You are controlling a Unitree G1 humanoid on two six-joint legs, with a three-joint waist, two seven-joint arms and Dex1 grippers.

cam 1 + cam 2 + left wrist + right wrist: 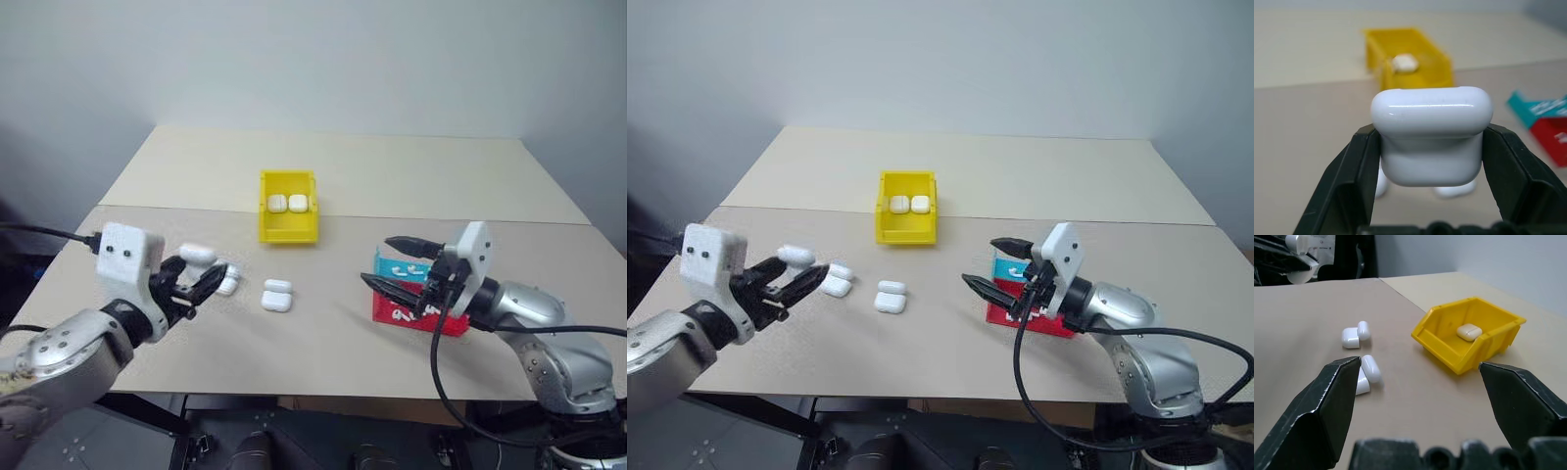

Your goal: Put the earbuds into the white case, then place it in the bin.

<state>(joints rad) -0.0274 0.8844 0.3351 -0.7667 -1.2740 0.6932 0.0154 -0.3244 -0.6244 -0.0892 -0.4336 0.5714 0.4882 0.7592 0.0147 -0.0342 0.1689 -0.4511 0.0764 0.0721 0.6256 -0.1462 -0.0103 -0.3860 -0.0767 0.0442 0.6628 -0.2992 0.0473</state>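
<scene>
The left gripper (201, 279) clamps the glossy white case (197, 255) above the table's (323, 338) near left, long axis level. In the left wrist view its rounded lid sits between matte black fingers (1359, 181). The right gripper (1420, 377) gapes toward the yellow plastic bin (1469, 340).

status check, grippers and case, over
Left gripper shut on white case, lifted off table. Right gripper open, empty, over the trays. Bin holds two cases, path clear.
</scene>
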